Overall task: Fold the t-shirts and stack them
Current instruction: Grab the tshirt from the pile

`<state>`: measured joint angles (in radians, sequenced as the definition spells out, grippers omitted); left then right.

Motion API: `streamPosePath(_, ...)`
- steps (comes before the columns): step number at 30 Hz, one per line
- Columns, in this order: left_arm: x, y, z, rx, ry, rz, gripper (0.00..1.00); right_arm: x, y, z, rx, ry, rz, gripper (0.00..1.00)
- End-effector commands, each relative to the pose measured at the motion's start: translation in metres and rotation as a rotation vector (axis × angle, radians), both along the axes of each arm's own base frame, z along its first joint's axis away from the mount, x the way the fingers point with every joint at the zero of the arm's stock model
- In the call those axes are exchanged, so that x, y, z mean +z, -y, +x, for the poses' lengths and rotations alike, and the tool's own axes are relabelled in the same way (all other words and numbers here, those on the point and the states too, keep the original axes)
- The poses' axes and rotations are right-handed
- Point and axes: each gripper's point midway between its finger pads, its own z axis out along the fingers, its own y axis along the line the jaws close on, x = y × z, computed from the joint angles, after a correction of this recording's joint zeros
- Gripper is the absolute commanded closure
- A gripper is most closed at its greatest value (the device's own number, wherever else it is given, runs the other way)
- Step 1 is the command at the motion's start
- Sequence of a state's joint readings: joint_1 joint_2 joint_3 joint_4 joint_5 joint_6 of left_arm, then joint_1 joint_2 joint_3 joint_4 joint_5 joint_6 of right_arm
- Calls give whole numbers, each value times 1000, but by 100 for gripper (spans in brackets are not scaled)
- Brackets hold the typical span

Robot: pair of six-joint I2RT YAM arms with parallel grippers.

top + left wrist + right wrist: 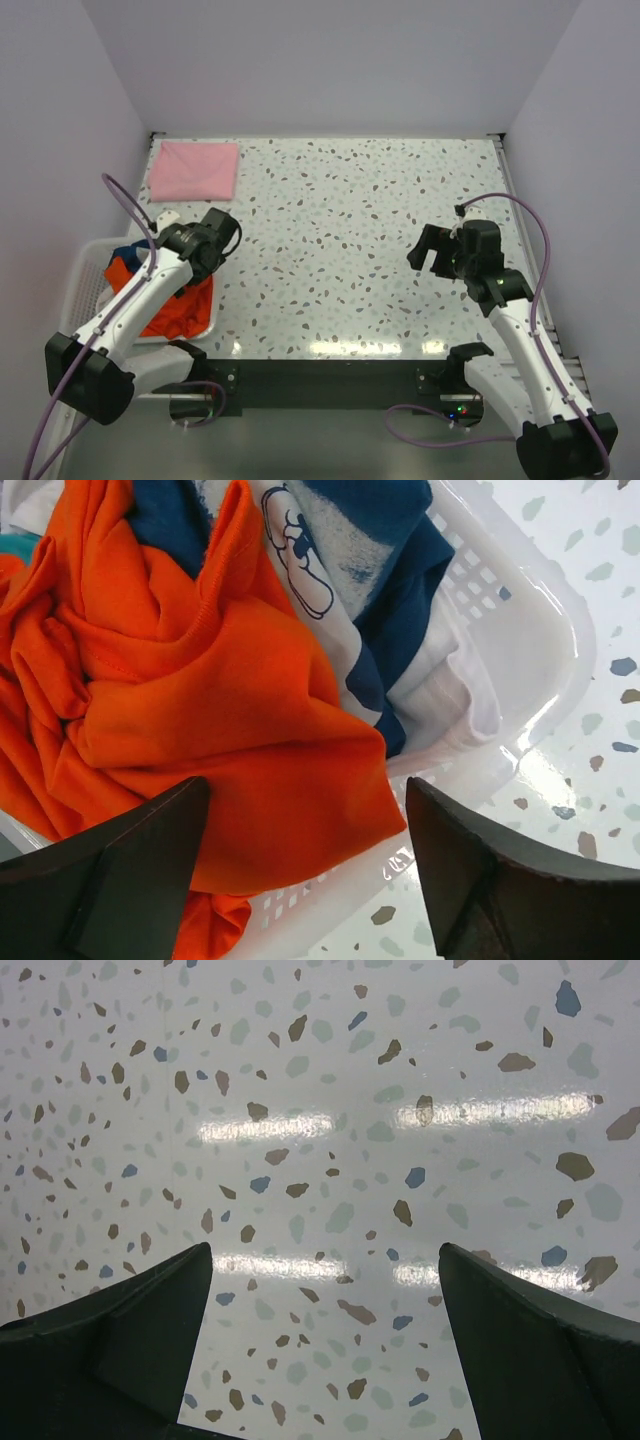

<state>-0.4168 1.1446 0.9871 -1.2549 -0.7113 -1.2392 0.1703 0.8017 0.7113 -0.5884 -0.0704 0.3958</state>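
Left jaws apart above orange shirt [200,730] in basket [555,640]; right jaws apart over table [320,1090]; pink shirt [194,170] folded, far left.

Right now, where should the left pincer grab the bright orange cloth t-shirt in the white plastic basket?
Grip the loose flap of the orange t-shirt draped over the rim of the basket, coming from above: it lies topmost, directly under the open left pincer.

One basket [555,650] — at least four t-shirts [200,700].
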Motion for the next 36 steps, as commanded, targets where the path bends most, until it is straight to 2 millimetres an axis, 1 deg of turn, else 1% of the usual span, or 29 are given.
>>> streamPosePath(1, 0, -11, 0, 47, 32, 22, 17, 5, -1, 4, 8, 36, 0, 1)
streamPosePath(2, -2, -12, -1, 50, 31, 21, 21, 4, -1, 3, 7, 29, 0, 1)
streamPosePath(3, -3, -13, -2, 55, 33, 18, 28, 4, 0, 3, 2, 29, 0, 1)
streamPosePath(5, -7, -13, -2, 50, 34, 11, 34, 3, 0, 3, 0, 25, -3, 1)
streamPosePath(8, -10, -14, -3, 46, 30, 7, 51, 3, 0, 3, -1, 23, -3, 1)
streamPosePath(10, -11, -15, -4, 45, 24, 14, 61, 2, 1, 3, -4, 24, -4, 1)
streamPosePath(11, -12, -14, -3, 42, 23, 8, 72, 2, 1, 2, -2, 21, -5, 1)
streamPosePath(13, -11, -14, -3, 34, 25, 5, 83, 3, 1, 2, -6, 20, -8, 1)
streamPosePath(14, -10, -13, -3, 33, 26, 3, 94, 3, 2, 2, -8, 23, -8, 1)
streamPosePath(15, -9, -13, -3, 32, 31, 2, 99, 3, 2, 2, -6, 24, -9, 1)
streamPosePath(20, 2, -12, 0, 22, 64, -11, 100, 2, 2, 1, -7, 18, -9, 1)
streamPosePath(23, 23, -12, 8, 5, 120, -9, 100, 2, 2, 1, -7, 18, -9, 1)
streamPosePath(24, 38, -12, 14, -10, 157, -10, 100, 2, 2, 2, -9, 20, -10, 1)
streamPosePath(26, 58, -16, 19, -1, 213, 9, 100, 3, 2, 2, -9, 23, -9, 1)
streamPosePath(27, 78, -17, 24, -3, 270, 5, 100, 3, 2, 2, -8, 23, -10, 1)
streamPosePath(29, 100, -18, 30, -9, 336, 9, 100, 2, 3, 2, -12, 20, -10, 1)
streamPosePath(30, 119, -18, 32, -32, 383, 5, 100, 3, 3, 2, -12, 21, -9, 1)
streamPosePath(32, 142, -16, 39, -52, 461, -13, 100, 3, 3, 2, -13, 20, -11, 1)
streamPosePath(33, 160, -16, 39, -71, 507, -16, 100, 2, 3, 3, -13, 20, -11, 1)
streamPosePath(35, 183, -15, 42, -80, 580, -29, 100, 4, 4, 4, -20, 25, -13, 1)
streamPosePath(36, 207, -15, 43, -95, 646, -40, 100, 4, 4, 5, -22, 24, -16, 1)
